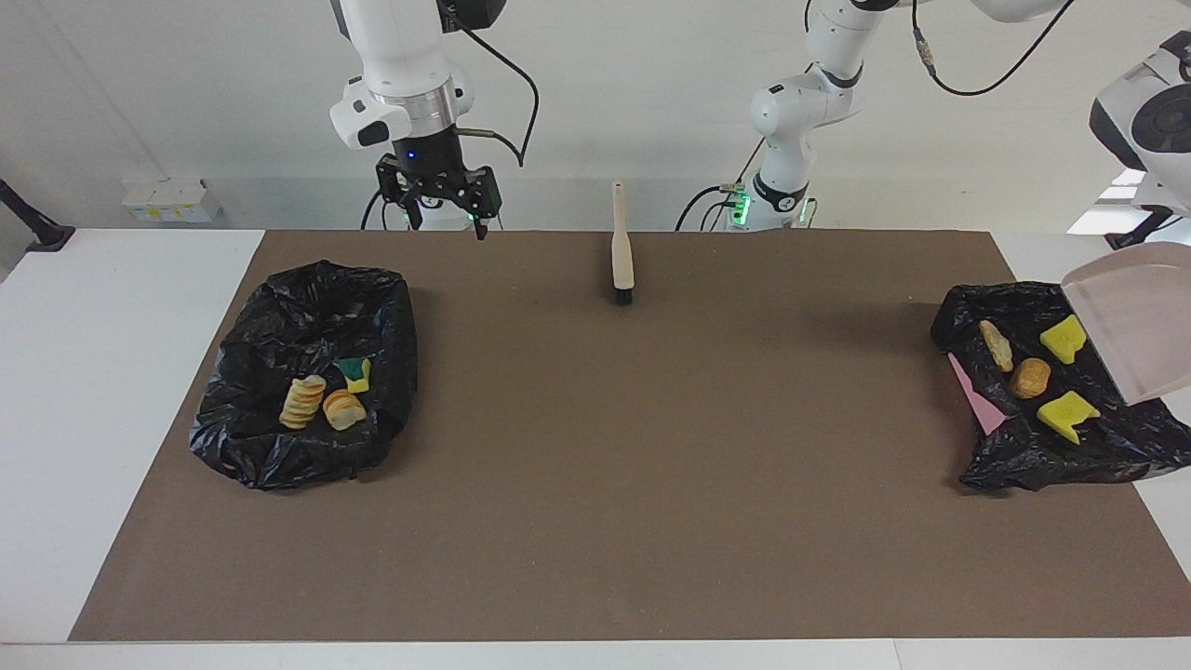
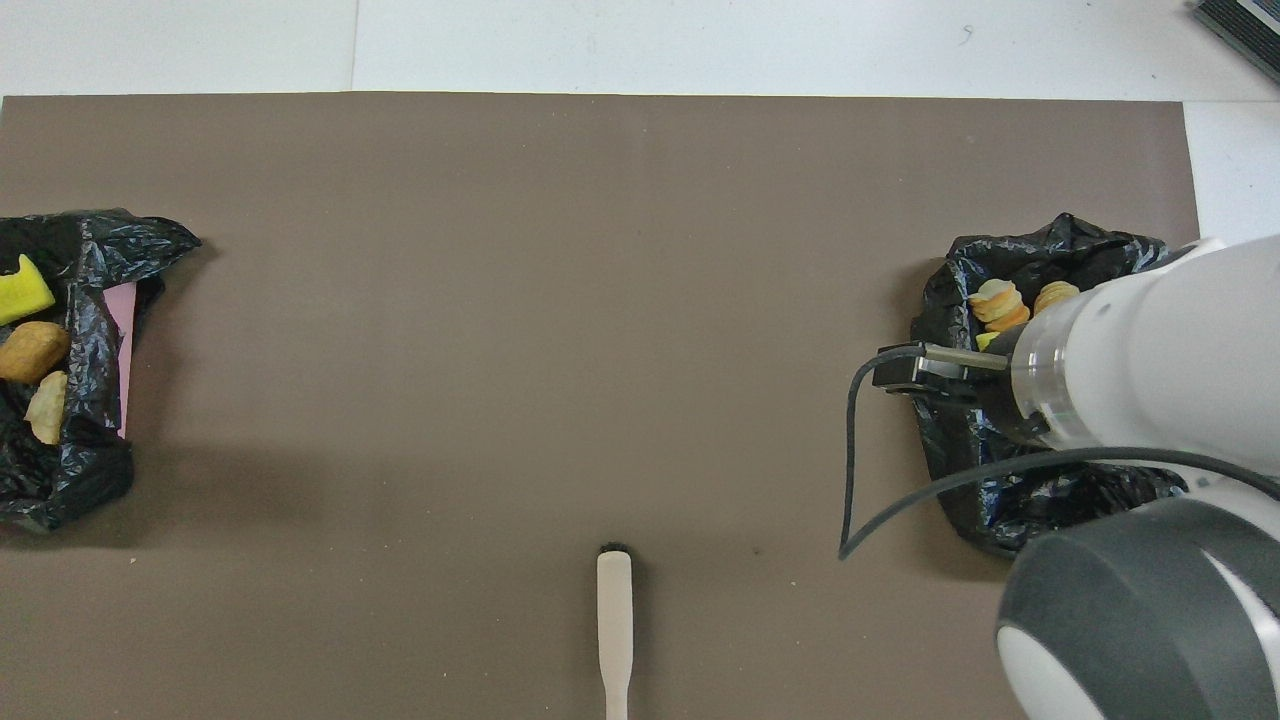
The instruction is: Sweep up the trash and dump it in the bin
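Dustpan (image 1: 1130, 321) at the left arm's end of the table is cut off by the facing view's edge, but the left gripper is closed on its handle — how far open its fingers stay there cannot be told. The pan hangs tilted over a black bag (image 1: 1042, 456), with a pink sheet (image 1: 972, 400) poking from the bag's edge. Four trash pieces lie in that bag: two yellow chunks (image 1: 1063, 337) and two brown bread bits (image 1: 1031, 378). In the overhead view that bag is half cut off, and the right arm's bulk covers much of the second black bag (image 2: 950, 300) at the right arm's end. Three more pieces (image 1: 321, 400) sit in this second bag, one with a green face. Right gripper (image 1: 445, 219) hangs with its fingers spread and empty, high up near the second black bag. A brush (image 1: 621, 265) lies alone on the brown mat (image 1: 595, 484), bristles pointing away from the robots.
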Controlling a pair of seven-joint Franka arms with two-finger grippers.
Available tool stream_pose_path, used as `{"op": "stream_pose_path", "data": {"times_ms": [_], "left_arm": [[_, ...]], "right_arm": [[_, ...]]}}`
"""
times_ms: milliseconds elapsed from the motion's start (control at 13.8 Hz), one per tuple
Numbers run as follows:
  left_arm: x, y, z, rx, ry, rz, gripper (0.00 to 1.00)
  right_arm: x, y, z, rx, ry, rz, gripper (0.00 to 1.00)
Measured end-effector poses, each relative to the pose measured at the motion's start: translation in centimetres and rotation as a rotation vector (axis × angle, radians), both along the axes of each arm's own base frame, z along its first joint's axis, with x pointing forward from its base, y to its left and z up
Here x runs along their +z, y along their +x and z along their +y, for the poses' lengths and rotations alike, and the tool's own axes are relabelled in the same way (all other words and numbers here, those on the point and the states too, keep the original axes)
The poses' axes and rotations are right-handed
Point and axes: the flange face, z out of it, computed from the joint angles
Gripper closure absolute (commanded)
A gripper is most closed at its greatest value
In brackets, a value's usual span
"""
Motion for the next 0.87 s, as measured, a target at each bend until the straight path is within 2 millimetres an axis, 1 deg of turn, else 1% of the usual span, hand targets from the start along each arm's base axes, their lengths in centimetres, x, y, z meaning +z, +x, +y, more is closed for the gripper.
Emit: {"op": "stream_pose_path", "data": {"times_ms": [72, 217, 362, 435, 580, 870], "left_arm": [[-0.3, 0.2, -1.6, 0.010, -0.021, 0.017, 1.00], [-0.7, 0.5, -4.8, 0.025, -0.072, 0.043, 1.00], [-1.4, 0.5, -6.9, 0.049, -0.151, 0.042, 1.00], [-1.9, 0.3, -7.7, 0.080, -0.200, 0.035, 1.00], [-2.8, 0.2, -9.6, 0.133, -0.285, 0.016, 1.00], [-4.8, -0.5, -15.4, 0.223, -0.404, -0.035, 1.00]], "right_arm": [[0.6, 0.4, -0.7, -0.009, -0.014, 0.006, 0.00], [1.4, 1.5, -3.3, -0.038, -0.018, 0.013, 0.00], [1.7, 2.6, -6.1, -0.055, -0.020, 0.024, 0.00], [1.7, 2.9, -6.9, -0.042, -0.024, 0.044, 0.00], [2.1, 3.2, -7.5, -0.026, -0.027, 0.066, 0.00], [2.1, 4.0, -8.6, -0.046, -0.025, 0.065, 0.00]]}}
